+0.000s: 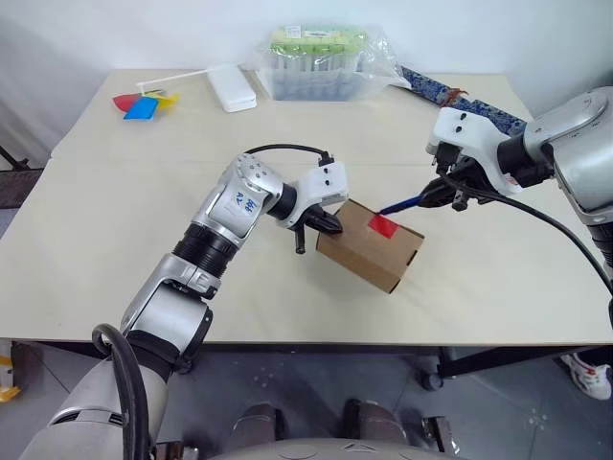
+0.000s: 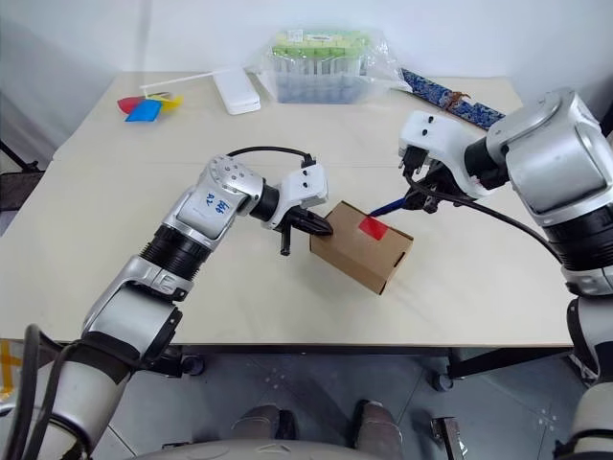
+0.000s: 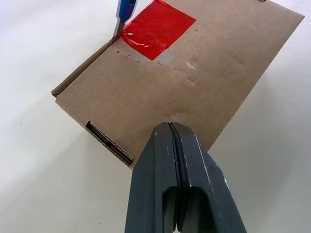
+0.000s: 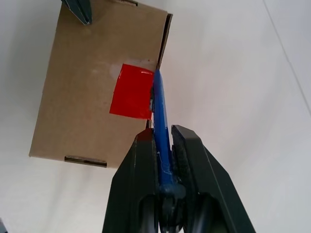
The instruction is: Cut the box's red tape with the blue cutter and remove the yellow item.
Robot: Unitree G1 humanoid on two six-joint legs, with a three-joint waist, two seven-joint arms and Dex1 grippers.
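On the bench (image 1: pixel 115 230), the left claw (image 1: pixel 330 224), fingers pressed together, braces the box (image 1: pixel 369 251) so it cannot slide while the right claw (image 1: pixel 433 194), clamped on the blue cutter (image 4: pixel 161 127), sets its tip at the red tape (image 1: pixel 383 226) edge.

Blue lettering stands on the silver casing of the left forearm (image 1: pixel 237 203) (too small to read). The box (image 3: pixel 194 82) and its red tape (image 3: pixel 156 28) bear no print.

Brown box (image 1: pixel 369 251), red tape (image 1: pixel 382 226), blue cutter (image 1: pixel 402 204)
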